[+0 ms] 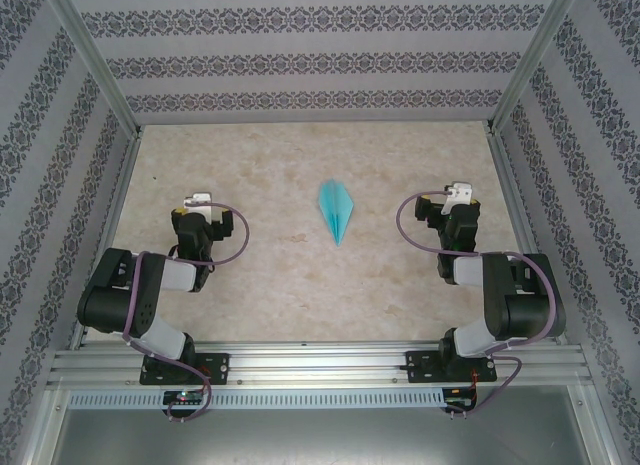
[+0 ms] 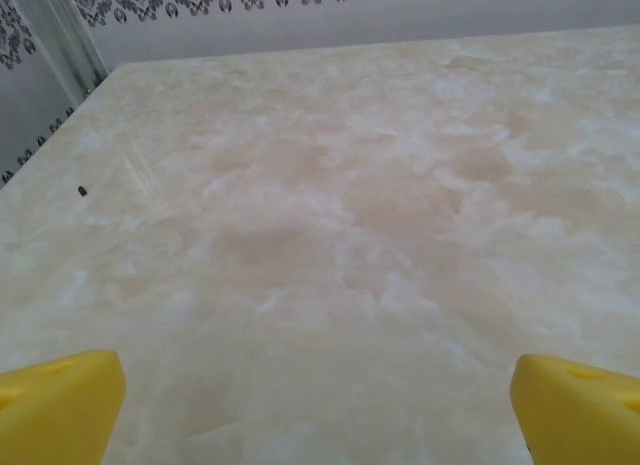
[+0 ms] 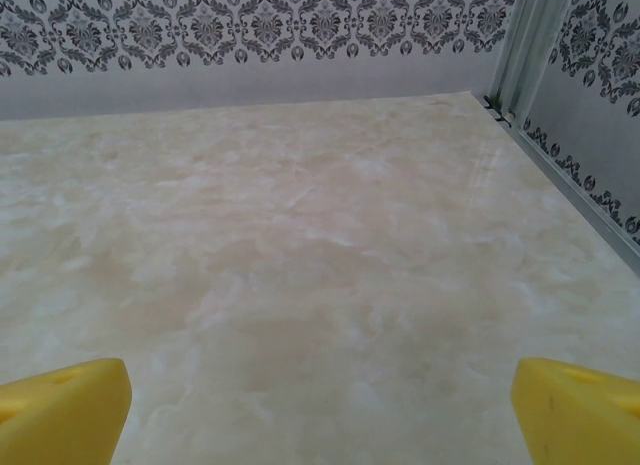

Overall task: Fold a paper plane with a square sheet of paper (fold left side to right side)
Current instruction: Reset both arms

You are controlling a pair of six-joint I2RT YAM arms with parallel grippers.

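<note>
Worktop (image 1: 250,285): beige marble-look surface, enclosed on three sides by pale walls (image 1: 300,65) papered with bands of dark damask ornament. Aluminium posts (image 1: 95,60) stand at the corners, and a slotted rail (image 1: 320,365) carries my two bases at the near edge.

Paper plane (image 1: 336,211): teal-blue and flat on the worktop near its middle, between my two hands and well apart from both. It is a slim dart shape with a centre crease visible, and the long tip points toward my bases. The paper is plain. From above I cannot make out how the layers lie.

Left hand (image 1: 200,207): fully spread, holding nothing. In the left wrist view its yellow fingertips (image 2: 55,410) sit at the two lower corners, both cut off by the frame edge, with bare worktop between them. A small dark speck (image 2: 82,191) lies on the surface to the far left, too small to identify.

Right hand (image 1: 455,200): also fully spread and empty. In the right wrist view its yellow fingertips (image 3: 60,410) are cropped the same way, with bare surface between them. A post (image 3: 525,45) rises in the far right corner.

Purple cables (image 1: 240,240) loop along both arms. Coloured marks on the small board at my left base (image 1: 185,395) are too small to read.
</note>
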